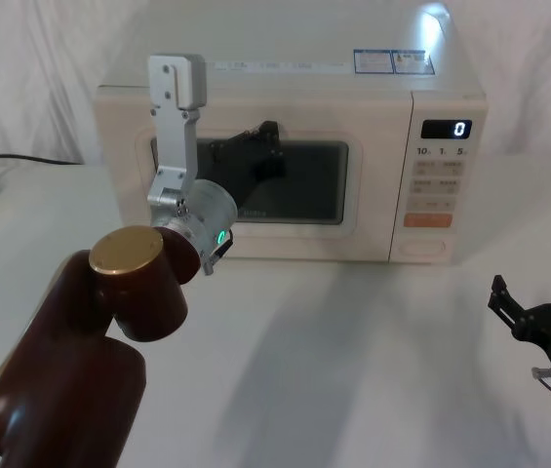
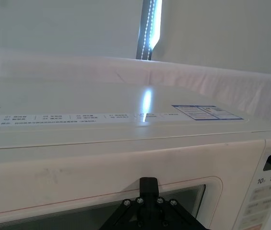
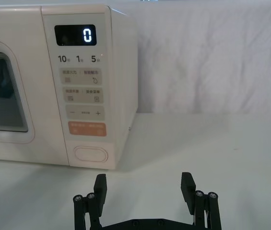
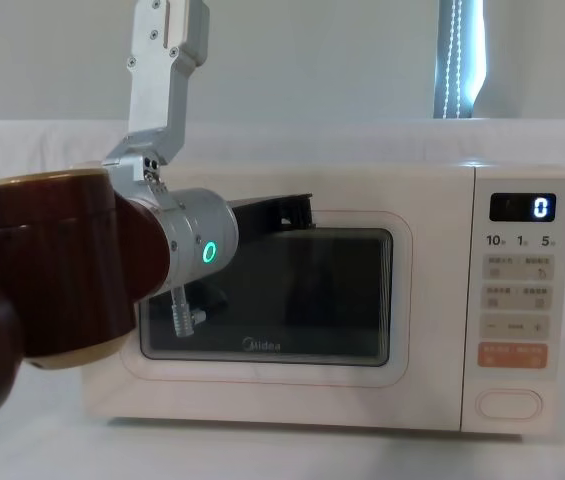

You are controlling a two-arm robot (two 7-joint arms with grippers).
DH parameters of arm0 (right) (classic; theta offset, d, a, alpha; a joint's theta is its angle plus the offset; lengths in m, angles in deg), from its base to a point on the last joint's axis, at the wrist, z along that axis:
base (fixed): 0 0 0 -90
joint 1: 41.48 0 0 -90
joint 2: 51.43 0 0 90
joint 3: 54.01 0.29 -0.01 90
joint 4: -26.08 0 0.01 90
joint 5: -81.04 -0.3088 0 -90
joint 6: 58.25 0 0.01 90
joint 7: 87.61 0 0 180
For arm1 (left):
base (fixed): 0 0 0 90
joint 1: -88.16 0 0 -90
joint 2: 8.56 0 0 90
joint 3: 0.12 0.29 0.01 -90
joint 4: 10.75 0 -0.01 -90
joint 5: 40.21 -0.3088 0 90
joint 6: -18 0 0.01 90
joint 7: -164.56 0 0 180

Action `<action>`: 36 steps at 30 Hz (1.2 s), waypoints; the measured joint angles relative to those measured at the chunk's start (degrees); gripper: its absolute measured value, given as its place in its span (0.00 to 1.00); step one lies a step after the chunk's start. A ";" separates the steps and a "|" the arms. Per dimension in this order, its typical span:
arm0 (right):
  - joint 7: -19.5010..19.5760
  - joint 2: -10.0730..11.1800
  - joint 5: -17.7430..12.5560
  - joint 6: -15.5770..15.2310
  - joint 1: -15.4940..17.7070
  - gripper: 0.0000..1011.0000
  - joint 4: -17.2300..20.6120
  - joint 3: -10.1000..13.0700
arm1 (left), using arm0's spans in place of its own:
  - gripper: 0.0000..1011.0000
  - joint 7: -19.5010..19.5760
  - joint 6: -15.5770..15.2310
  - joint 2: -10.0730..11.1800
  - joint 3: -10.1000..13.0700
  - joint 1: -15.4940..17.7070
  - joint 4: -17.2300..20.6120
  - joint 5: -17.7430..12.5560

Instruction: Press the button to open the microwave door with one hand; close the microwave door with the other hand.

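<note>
Head view: you see one microwave (image 1: 295, 161) on the white table (image 1: 334, 370), its one microwave door (image 1: 255, 195) shut flush with the body. The display (image 1: 446, 129) reads "0", with "10", "1" and "5" printed below it. One orange key (image 1: 427, 219) sits above the one button (image 1: 423, 248) at the foot of the control panel. Two blue-edged stickers (image 1: 393, 62) lie on the top; their text is too small to read. The left gripper (image 1: 260, 146) is at the upper part of the door window; you cannot tell whether its fingers are apart. The right gripper (image 1: 538, 307) hangs low over the table, right of the microwave, fingers spread and holding nothing.

Left wrist view: you look along the microwave top. One long white label strip (image 2: 85, 118) and one blue-framed sticker (image 2: 205, 112) carry print you cannot read. One black fingertip of the left gripper (image 2: 148, 189) stands at the door's upper frame.

Right wrist view: the display (image 3: 75, 35) shows "0". Count four small pale labelled keys, one "− +" key (image 3: 84, 112), one orange key (image 3: 87, 129) and one button (image 3: 91, 154). The right gripper (image 3: 145, 184) has its two fingers wide apart, empty, well short of the button.

Chest view: the door logo reads "Midea" (image 4: 260, 345). One green ring light (image 4: 208, 252) glows on the left wrist.
</note>
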 joint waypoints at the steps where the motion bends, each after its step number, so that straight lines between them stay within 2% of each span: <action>1: 0.00 0.00 0.00 0.00 0.00 0.99 0.00 0.00 | 0.00 -0.02 -0.12 0.03 -0.04 -0.14 0.29 0.00; 6: 0.00 0.00 0.00 0.00 0.00 0.99 0.00 0.00 | 0.00 -0.31 -0.93 0.49 -0.37 -1.28 2.63 0.03; 16: 0.00 0.00 0.00 0.00 0.00 0.99 0.00 0.00 | 0.00 -0.12 -4.14 3.35 -1.28 -6.26 11.41 0.79; 19: 0.00 0.00 0.00 0.00 0.00 0.99 0.00 0.00 | 0.00 0.33 -5.05 4.92 -1.84 -8.73 14.89 1.42; 24: 0.00 0.00 0.00 0.00 0.00 0.99 0.00 0.00 | 0.00 0.78 -5.49 6.54 -2.39 -11.07 17.77 2.00; 36: 0.00 0.00 0.00 0.00 0.00 0.99 0.00 0.00 | 0.00 2.38 -4.84 13.41 -5.33 -20.70 26.75 3.95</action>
